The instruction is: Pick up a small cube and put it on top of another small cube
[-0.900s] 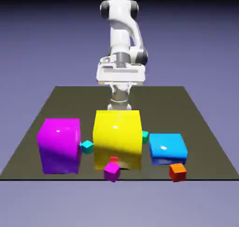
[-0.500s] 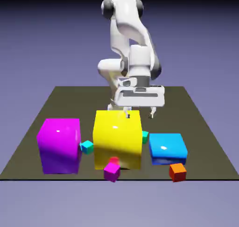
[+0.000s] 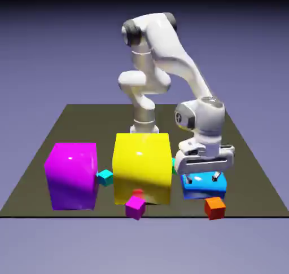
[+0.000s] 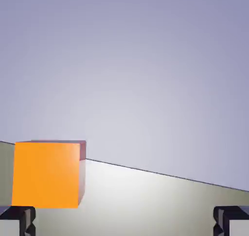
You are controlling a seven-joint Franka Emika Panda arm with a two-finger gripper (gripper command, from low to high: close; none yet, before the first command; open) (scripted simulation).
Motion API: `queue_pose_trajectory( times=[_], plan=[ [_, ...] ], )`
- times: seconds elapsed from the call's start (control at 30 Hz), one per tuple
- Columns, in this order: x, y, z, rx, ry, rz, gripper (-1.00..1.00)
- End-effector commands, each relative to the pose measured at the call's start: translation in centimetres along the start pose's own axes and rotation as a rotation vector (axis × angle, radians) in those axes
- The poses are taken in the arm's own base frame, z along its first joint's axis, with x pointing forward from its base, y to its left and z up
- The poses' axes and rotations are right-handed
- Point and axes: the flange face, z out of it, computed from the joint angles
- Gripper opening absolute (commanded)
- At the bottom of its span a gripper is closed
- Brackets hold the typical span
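The small cube, tiny and plain orange [image 3: 214, 207], rests on the dark table near its front edge, at the exterior view's right. My gripper [image 3: 202, 180] hangs open just above the big blue block [image 3: 201, 190], a little behind and above the orange cube. In the hand view the orange cube [image 4: 47, 174] stands on the table just ahead of the left fingertip [image 4: 17, 221], off to the left of my gripper [image 4: 124, 223]. Nothing lies between the fingers. A tiny magenta cube [image 3: 135, 207] sits in front of the yellow block.
A big yellow block [image 3: 141, 167] stands in the middle and a big magenta block [image 3: 71, 174] to its left. A tiny teal cube [image 3: 105, 177] sits between them. The table's front edge [image 3: 169, 216] runs just past the orange cube.
The arm has swung from behind the yellow block toward the exterior view's right and down, bringing the open gripper over the blue block. No cube has moved.
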Motion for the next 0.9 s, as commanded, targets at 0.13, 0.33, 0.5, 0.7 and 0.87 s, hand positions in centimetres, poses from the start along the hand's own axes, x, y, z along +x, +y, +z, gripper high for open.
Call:
queue_pose_trajectory(
  times=[0.13, 0.33, 0.5, 0.7, 0.87],
  plan=[
    [-1.3, -3.4, 3.7, -0.053, -0.095, 0.013, 0.0],
    [-2.0, -3.5, 11.0, -0.057, -0.104, 0.016, 0.0],
    [-1.5, -3.7, 4.9, -0.057, -0.104, 0.016, -1.0],
    [6.5, 5.3, 3.0, -0.087, -0.104, 0.043, -1.0],
    [12.2, 14.7, 1.1, -0.079, -0.109, 0.089, -1.0]
  ],
)
